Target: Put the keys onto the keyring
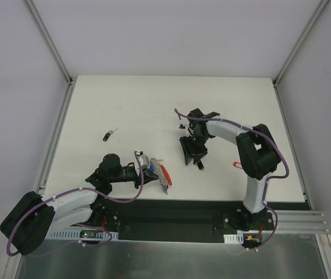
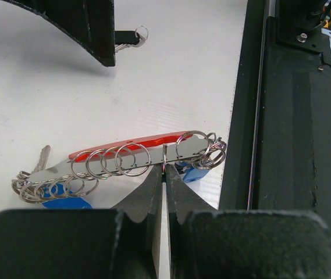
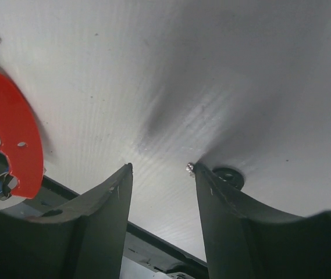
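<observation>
Key point(image 3: 228, 176) is lying just beside the released right gripper point(image 3: 162, 167), perhaps touching; leftward, the left gripper point(image 2: 165, 174) is clenching the keyring point(image 2: 124, 142).

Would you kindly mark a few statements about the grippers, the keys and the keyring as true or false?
1. The left gripper has its fingers shut on the keyring. True.
2. The right gripper is clamped on a key. False: its fingers stand apart, and a small key lies on the table beside one fingertip.
3. A second key lies on the table away from both grippers. True.
4. The keyring's curved band is blue. False: the band is red, and only the tags are blue.
</observation>
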Robot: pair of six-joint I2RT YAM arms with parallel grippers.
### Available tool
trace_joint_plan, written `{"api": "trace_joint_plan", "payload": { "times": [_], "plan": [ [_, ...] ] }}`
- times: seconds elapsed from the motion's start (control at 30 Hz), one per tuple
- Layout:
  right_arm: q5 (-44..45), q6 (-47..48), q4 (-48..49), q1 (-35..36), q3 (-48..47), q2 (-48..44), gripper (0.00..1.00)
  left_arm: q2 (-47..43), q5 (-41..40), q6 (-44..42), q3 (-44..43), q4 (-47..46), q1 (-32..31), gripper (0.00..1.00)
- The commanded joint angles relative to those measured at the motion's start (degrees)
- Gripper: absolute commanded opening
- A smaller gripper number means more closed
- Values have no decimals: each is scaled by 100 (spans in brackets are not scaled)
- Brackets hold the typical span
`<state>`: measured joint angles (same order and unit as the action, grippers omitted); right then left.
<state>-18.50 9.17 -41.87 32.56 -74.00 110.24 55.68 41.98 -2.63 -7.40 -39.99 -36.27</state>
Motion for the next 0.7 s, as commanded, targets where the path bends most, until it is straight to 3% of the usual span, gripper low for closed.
{"api": "trace_joint_plan", "payload": {
  "times": [0.0, 0.43, 0.67],
  "plan": [
    [-198, -82, 82, -284, 210, 59, 51, -66, 188, -141, -253, -194, 24, 0],
    [434, -530, 530, -1471, 1247, -1003, 52, -13, 188, -132, -262, -185, 32, 0],
    [663, -627, 697, -1498, 1958, -2163, 54, 4, 206, -132, -271, -185, 24, 0]
  ]
}}
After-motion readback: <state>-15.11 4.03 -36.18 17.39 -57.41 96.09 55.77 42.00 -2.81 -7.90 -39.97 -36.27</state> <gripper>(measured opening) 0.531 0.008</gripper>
